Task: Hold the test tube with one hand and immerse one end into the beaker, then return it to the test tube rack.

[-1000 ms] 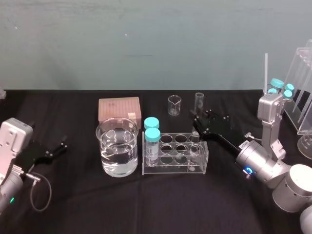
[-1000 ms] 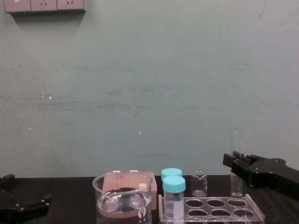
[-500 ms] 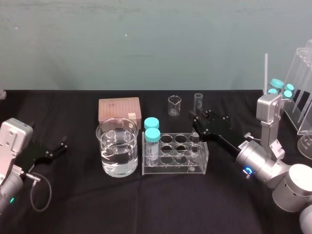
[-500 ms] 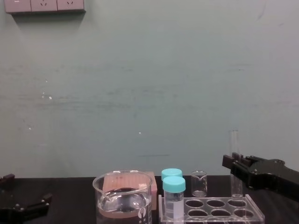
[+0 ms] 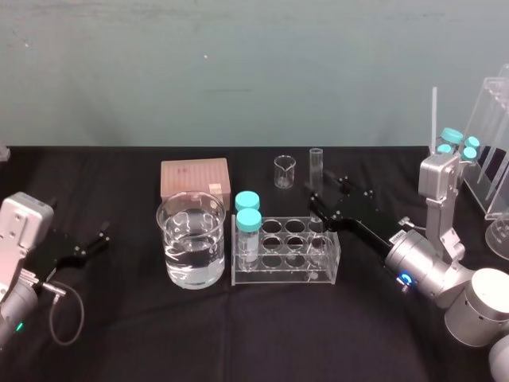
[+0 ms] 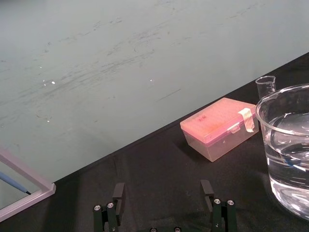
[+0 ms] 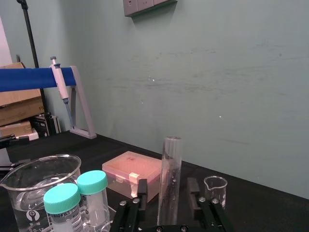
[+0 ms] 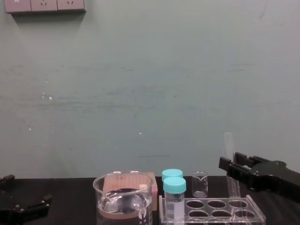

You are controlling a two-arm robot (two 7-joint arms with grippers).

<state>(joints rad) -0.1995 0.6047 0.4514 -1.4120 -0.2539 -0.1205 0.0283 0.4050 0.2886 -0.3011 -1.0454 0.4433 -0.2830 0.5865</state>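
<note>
Change: tube (image 5: 316, 171) now leans toward my left, its top shifted that way since a second ago; right hand (image 5: 318, 205) has opened wider.
Tube: lower end sits at the right-end rear hole of the rack (image 5: 278, 277); I can't tell whether it has cleared the top plate.
Right hand: fingers (image 7: 141, 189) stand apart on either side of the tube, with a gap showing on each side in the wrist view, so I judge it is no longer clamped.
Left hand (image 5: 83, 247): parked at the desk's left, fingers spread, empty.
Risk: pulling up while the tube is tilted could bind it in the hole and drag the rack or crack the glass. A loose grip could let it slip. The path to the beaker (image 5: 169, 239) passes the vials (image 5: 248, 223), which a low carry could knock.
Desk (image 5: 238, 334): black cloth, flat; pink box (image 5: 194, 179) behind the beaker.
Room: pale green scuffed wall (image 5: 238, 64); sockets (image 8: 44, 4) high up; pipette (image 7: 60, 79) on a stand.
</note>
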